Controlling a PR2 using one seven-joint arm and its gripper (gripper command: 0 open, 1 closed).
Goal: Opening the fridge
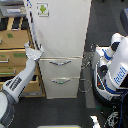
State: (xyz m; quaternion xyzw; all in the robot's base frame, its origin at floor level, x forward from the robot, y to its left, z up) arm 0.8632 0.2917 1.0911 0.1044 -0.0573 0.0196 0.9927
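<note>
The tall white fridge (pixel 62 35) fills the middle of the exterior view. Its large upper door carries a small green-marked sticker (pixel 43 9), and a long vertical handle (pixel 31 22) runs down the door's left edge. Below the door are two drawers with curved handles, upper (pixel 61 63) and lower (pixel 61 81). My arm reaches in from the lower left. My gripper (pixel 34 50) sits at the lower end of the long handle, open, with its fingers spread to either side of the handle. The door looks shut.
A tan wooden drawer cabinet (pixel 12 50) stands directly on the exterior view's left of the fridge, behind my arm. Another white robot (pixel 114 67) with cables at its base stands on the exterior view's right. Dark floor lies in front.
</note>
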